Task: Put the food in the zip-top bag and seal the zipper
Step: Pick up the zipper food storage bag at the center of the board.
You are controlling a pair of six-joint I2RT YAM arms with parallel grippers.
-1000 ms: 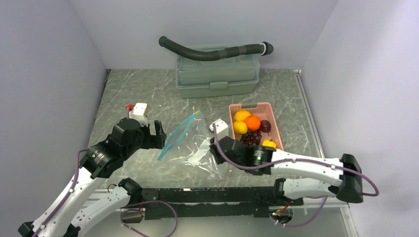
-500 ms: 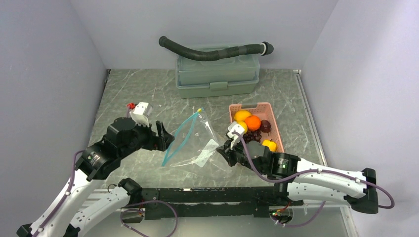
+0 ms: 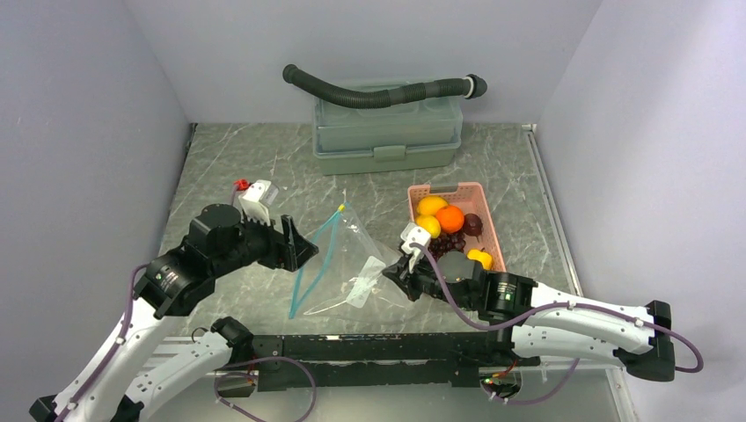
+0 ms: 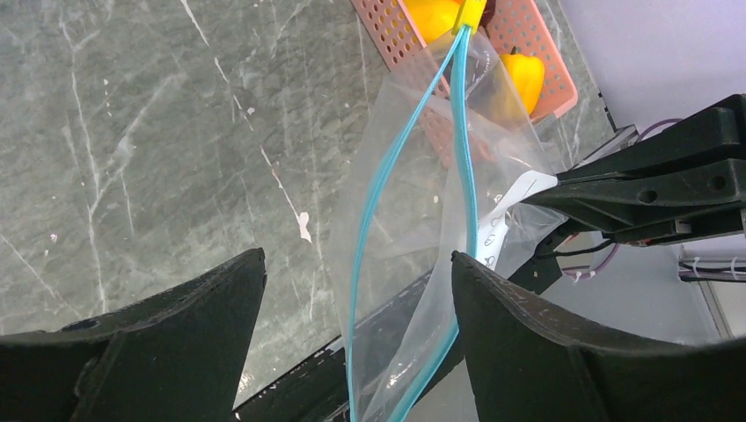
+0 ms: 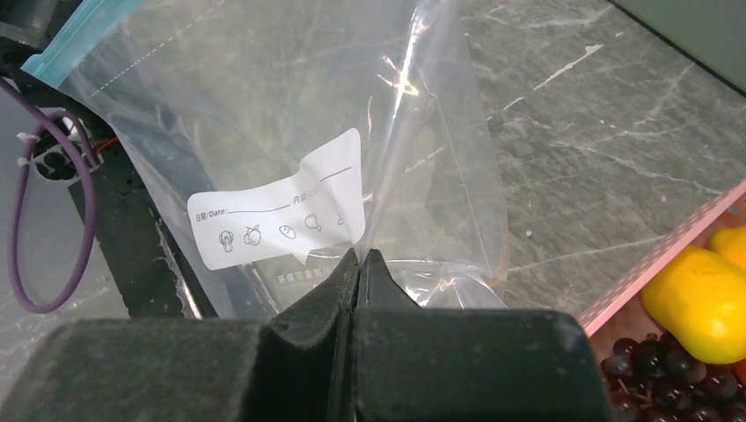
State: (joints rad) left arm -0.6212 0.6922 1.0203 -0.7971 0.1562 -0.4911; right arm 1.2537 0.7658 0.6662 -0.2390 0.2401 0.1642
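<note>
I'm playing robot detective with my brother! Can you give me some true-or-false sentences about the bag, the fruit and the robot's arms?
1. The right end effector is pinching the clear zip-top bag. True.
2. The fruit is already inside the bag. False: it all lies in the pink basket.
3. The left end effector is clamped shut on the zipper. False: its jaws stand wide apart, with the bag's mouth between them.
4. A dark hose lies on top of the green box. True.
5. The bag is zipped shut. False: its two blue strips are apart.
</note>
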